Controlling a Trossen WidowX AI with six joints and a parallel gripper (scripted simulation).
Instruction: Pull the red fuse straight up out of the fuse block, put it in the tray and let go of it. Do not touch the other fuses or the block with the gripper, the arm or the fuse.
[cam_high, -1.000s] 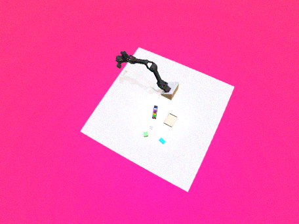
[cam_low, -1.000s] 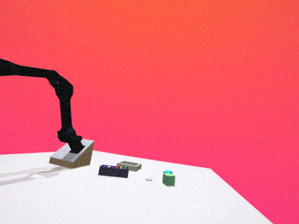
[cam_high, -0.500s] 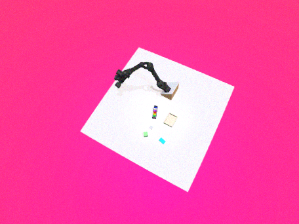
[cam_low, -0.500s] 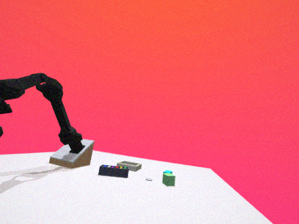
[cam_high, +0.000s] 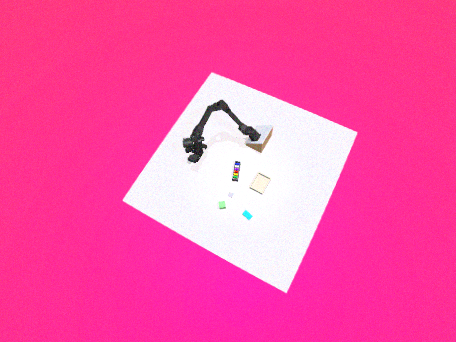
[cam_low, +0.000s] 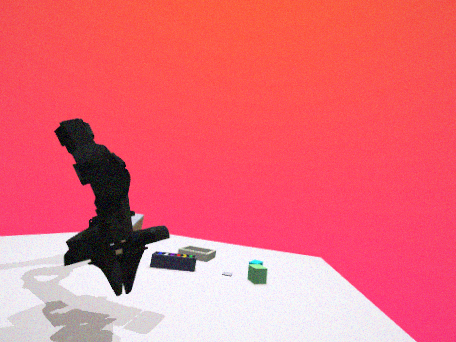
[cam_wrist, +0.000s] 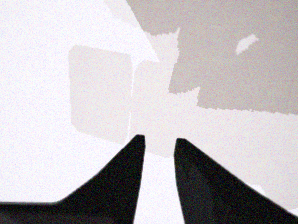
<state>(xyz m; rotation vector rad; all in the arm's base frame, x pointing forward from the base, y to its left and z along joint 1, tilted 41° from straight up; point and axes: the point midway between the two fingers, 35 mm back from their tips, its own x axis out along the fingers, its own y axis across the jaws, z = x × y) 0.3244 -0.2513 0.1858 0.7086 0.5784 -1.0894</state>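
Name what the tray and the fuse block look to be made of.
Tray: pale beige, matt, possibly plastic or unfinished wood; flat colour, no shine. Fuse block: dark navy, matt, likely moulded plastic; uniform dark sides with coloured fuse tops. Neither is certain at this size.

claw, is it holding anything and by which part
Nothing is held. The claw is nearly shut with only bare table showing between its fingers, and the red fuse sits in the block.
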